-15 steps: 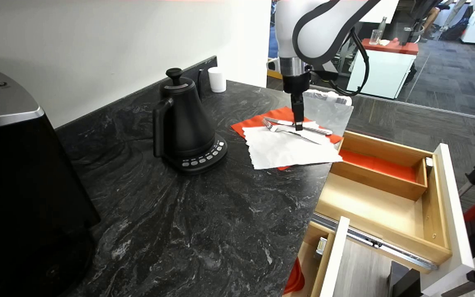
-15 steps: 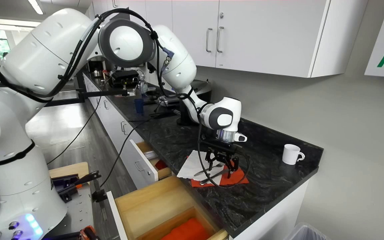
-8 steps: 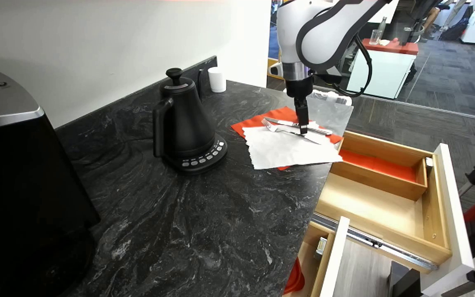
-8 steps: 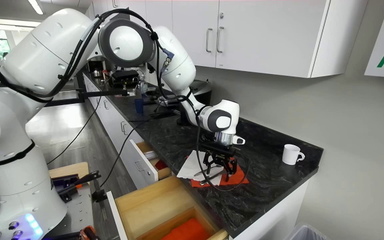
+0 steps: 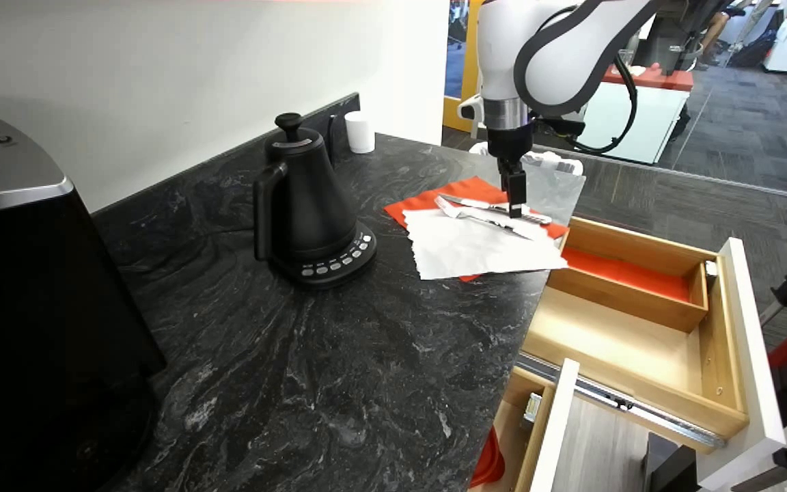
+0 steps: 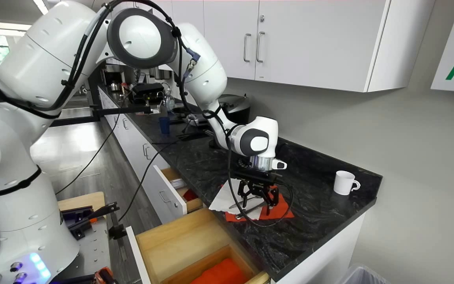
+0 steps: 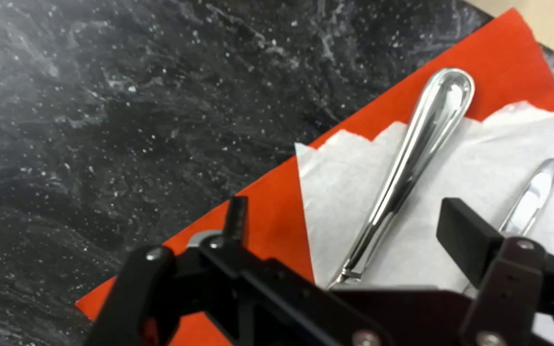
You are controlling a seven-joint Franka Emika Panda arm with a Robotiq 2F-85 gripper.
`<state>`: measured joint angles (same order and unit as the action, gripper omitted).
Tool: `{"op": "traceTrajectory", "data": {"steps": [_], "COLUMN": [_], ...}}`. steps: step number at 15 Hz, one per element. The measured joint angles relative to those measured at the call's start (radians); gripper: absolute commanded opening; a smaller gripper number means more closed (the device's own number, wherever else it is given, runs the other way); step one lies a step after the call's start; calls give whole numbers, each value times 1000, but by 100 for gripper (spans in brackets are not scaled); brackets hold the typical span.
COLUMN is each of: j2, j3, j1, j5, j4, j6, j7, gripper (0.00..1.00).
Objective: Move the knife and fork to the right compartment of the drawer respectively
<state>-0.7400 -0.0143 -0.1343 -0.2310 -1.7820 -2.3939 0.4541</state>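
Observation:
The silver knife (image 7: 404,170) lies on a white sheet (image 7: 334,192) over a red napkin (image 7: 277,211) on the counter. Beside it rests the fork (image 7: 529,199), its tines (image 5: 445,206) showing in an exterior view. My gripper (image 7: 349,228) is open above them. In the wrist view the knife's handle runs between the spread fingers, and the fork's handle passes beyond the right one. Nothing is held. The drawer (image 5: 639,236) is pulled out. Its right compartment (image 5: 629,275) has a red floor, visible in both exterior views (image 6: 221,272), with no cutlery showing there.
A black kettle (image 5: 308,198) stands on the counter, with a dark machine (image 5: 31,294) farther along by the wall. A white mug (image 6: 344,182) sits near the counter's end. Another drawer (image 5: 533,424) is partly open beside the main one. A black cable hangs from the arm.
My gripper has shifted sideways over the cutlery, rightward in one exterior picture and slightly leftward in the other, along the knife's handle. The jaws have stayed apart. Knife, fork and drawer have not moved.

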Motion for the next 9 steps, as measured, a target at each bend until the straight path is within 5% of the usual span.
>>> {"op": "traceTrajectory", "data": {"steps": [9], "j2": [54], "j3": [-5], "j1": [0], "j5": [3], "j4": [-113], "j6": [-88], "j7": [2], "gripper": [100]}}
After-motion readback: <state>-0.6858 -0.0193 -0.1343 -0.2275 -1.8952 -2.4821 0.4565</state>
